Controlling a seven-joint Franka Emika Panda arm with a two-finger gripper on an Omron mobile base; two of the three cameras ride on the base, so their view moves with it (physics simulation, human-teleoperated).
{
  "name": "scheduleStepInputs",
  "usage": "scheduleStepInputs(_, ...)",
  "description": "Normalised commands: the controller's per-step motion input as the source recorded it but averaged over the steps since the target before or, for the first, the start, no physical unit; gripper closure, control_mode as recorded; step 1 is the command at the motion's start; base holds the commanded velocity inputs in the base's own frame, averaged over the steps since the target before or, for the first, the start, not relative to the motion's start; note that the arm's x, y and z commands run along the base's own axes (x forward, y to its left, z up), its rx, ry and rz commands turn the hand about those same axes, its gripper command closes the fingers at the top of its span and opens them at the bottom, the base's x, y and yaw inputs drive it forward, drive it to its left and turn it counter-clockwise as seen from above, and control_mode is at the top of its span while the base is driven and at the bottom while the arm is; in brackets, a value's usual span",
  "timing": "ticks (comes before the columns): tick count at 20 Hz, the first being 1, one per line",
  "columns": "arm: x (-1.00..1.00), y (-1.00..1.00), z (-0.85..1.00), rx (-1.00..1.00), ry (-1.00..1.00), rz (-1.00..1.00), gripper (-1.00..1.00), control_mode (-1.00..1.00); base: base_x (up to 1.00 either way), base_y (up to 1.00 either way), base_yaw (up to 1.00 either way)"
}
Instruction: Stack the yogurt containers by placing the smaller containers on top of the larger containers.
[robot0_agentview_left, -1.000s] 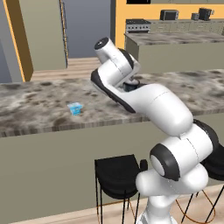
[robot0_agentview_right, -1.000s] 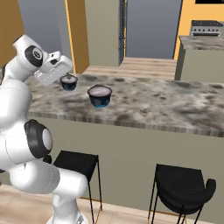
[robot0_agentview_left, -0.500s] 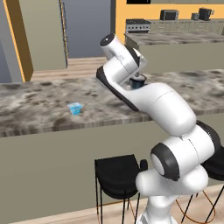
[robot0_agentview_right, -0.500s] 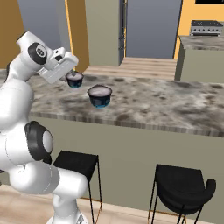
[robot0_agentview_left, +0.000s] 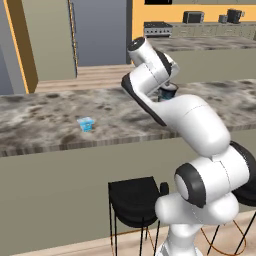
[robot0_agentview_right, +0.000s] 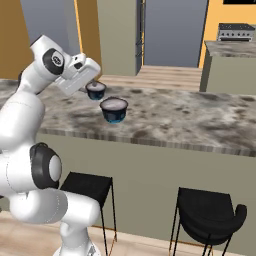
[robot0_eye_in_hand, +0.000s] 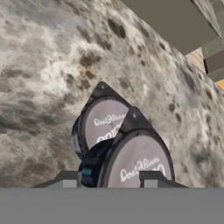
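Lifted off the counter (robot0_agentview_right: 165, 117), the gripper (robot0_agentview_right: 93, 84) now clasps a dark yogurt cup (robot0_agentview_right: 95, 90).

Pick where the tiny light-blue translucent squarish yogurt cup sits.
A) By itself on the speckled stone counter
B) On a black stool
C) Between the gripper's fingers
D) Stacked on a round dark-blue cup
A: in the left base view the light-blue yogurt cup stands alone on the speckled stone counter, with nothing under or touching it.
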Motion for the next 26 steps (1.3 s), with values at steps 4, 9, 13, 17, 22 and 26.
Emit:
scheduleStepInputs(4,0.0,-0.25,0.0,-0.02,0.0,0.0,1.0,-1.0,0.0,0.0,0.0)
scheduleStepInputs(9,0.01,-0.17,0.0,-0.03,0.0,0.0,1.0,-1.0,0.0,0.0,0.0)
scheduleStepInputs(13,0.07,-0.12,0.0,-0.03,0.0,0.0,1.0,-1.0,0.0,0.0,0.0)
scheduleStepInputs(17,0.04,-0.11,-0.04,-0.01,0.0,0.0,1.0,-1.0,0.0,0.0,0.0)
scheduleStepInputs(22,0.0,-0.02,-0.05,0.0,0.0,0.0,1.0,-1.0,0.0,0.0,0.0)
scheduleStepInputs(26,0.0,0.0,-0.1,0.0,0.0,0.0,1.0,-1.0,0.0,0.0,0.0)
